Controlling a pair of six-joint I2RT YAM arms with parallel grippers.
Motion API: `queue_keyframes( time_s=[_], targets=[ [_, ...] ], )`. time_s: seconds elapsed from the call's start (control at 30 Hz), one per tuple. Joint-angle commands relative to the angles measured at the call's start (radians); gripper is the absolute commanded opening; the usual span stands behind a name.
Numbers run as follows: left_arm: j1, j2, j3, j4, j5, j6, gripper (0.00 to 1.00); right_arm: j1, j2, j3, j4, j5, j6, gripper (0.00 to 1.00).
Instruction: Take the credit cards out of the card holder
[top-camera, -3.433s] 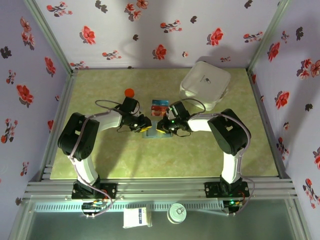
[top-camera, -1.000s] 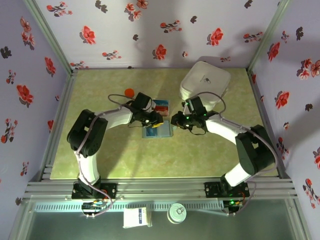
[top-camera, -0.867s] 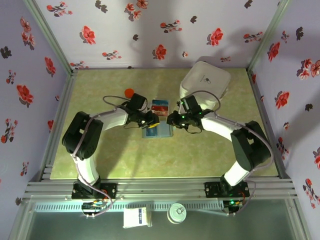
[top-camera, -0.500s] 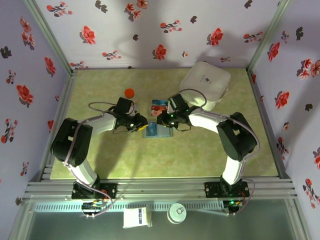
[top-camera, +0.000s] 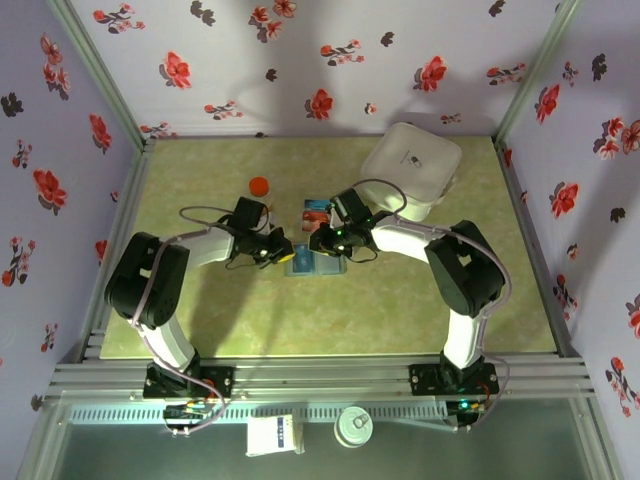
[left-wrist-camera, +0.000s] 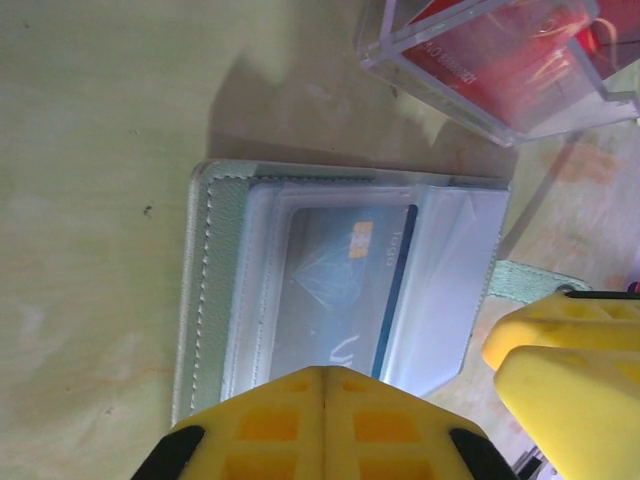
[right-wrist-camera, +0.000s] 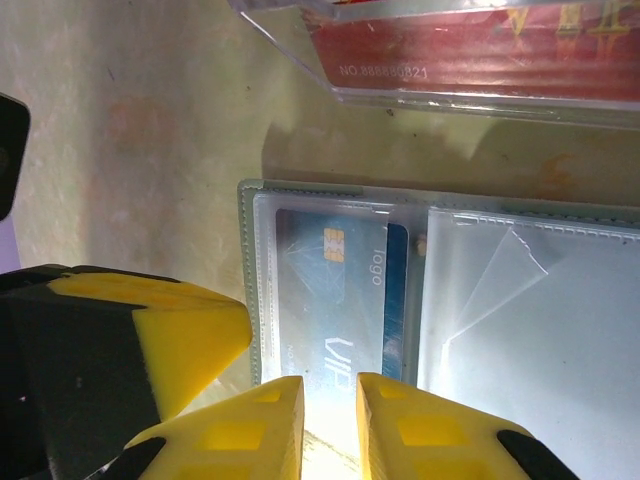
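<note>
The left claw (left-wrist-camera: 325, 378) is clenched, its two yellow fingers pressed flat together with nothing showing between them. Its tips hang at the near edge of the card holder (left-wrist-camera: 205, 300). Whether they touch the holder I cannot tell.

The right claw (right-wrist-camera: 330, 392) comes in from the other side, its fingers only a narrow slit apart. They sit over the near end of the blue card (right-wrist-camera: 345, 280), and glare fills the slit. I cannot tell whether they pinch anything or are simply released a little. The two claws are close together over the same side of the holder.

The holder lies opened flat near the middle of the green tabletop (top-camera: 200, 310), clear sleeves facing up. The blue card is tucked in one sleeve, and the sleeve next to it looks see-through.

Just beyond the holder stands a clear box (top-camera: 319, 212) with red cards (right-wrist-camera: 470, 45) inside. An orange disc (top-camera: 259, 185) lies to the left of the box. A large white case (top-camera: 410, 165) sits well off at the back right.
</note>
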Motion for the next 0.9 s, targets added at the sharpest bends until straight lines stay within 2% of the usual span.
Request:
queue_keyframes(
  time_s=[0.0, 0.87],
  targets=[
    [0.004, 0.02, 0.033, -0.036, 0.002, 0.044, 0.0, 0.011, 0.027, 0.024, -0.021, -0.009, 0.012, 0.21],
    [0.004, 0.06, 0.035, -0.086, -0.026, 0.082, 0.0, 0.028, 0.115, 0.078, -0.031, -0.038, 0.009, 0.24]
  ],
)
